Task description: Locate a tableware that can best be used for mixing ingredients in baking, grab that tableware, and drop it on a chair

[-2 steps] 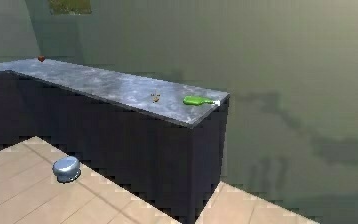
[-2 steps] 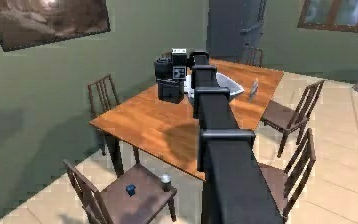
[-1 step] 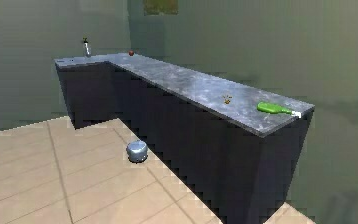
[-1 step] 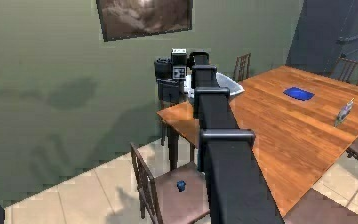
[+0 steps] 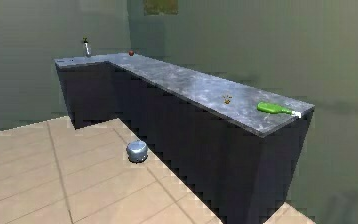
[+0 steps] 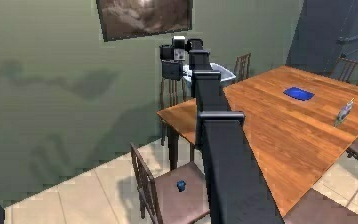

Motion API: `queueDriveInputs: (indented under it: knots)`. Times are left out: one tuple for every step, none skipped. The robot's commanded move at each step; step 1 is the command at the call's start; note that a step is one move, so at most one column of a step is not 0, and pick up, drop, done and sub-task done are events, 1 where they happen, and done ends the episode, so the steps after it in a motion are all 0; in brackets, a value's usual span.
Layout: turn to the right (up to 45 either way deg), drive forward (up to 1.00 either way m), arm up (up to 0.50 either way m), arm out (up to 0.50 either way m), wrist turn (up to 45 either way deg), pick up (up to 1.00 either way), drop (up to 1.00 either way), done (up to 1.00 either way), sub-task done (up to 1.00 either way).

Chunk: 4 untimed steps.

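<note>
In the arm side view my arm [image 6: 212, 120] rises as a dark bar over a wooden dining table [image 6: 287, 125]. The gripper [image 6: 171, 70] hangs at its far end, in front of the green wall and a chair back [image 6: 170, 95]. A pale grey-blue shape [image 6: 221, 72] sits just right of the arm's end, at the table's far corner. I cannot tell whether the gripper holds anything. In the forward view a round grey vessel [image 5: 137, 151], like a bowl or pot, rests on the tiled floor before the counter.
A dark L-shaped counter [image 5: 187, 85] with a grey stone top carries a green item [image 5: 277, 108] and small bits. Wooden chairs ring the table; the nearest [image 6: 172, 190] has a small blue thing [image 6: 179, 185] on its seat. A blue item [image 6: 299, 94] and a small box [image 6: 344, 110] lie on the table.
</note>
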Motion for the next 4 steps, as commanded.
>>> queueDriveInputs:
  knots:
    - [0.0,0.00,0.00,0.00,-18.0,0.00,0.00,0.00,0.00]
    - [0.0,0.00,-0.42,0.00,0.0,0.00,0.00,0.00,0.00]
    - [0.0,0.00,-0.50,0.00,0.0,0.00,0.00,0.00,0.00]
    - [0.0,0.00,0.00,0.00,0.0,0.00,1.00,0.00,0.00]
